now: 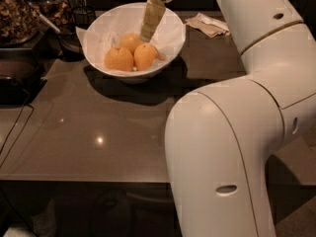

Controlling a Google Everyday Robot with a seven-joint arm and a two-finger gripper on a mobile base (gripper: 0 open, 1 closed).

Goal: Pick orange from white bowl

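Observation:
The white bowl (170, 41) with crinkled paper lining stands at the back of the dark table. Three oranges lie in it: one at the left (119, 59), one at the right (146, 56), one behind them (130, 40). My gripper (146, 34) reaches down into the bowl from above, its tip just over the rear and right oranges. One pale finger (152, 16) shows, slanting down to the left. It holds nothing that I can see.
Dark glass jars (19, 14) of snacks and a utensil stand at the back left. A crumpled napkin (210, 24) lies right of the bowl. A black cable (15, 132) runs off the left edge. My large white arm (232, 132) fills the right foreground.

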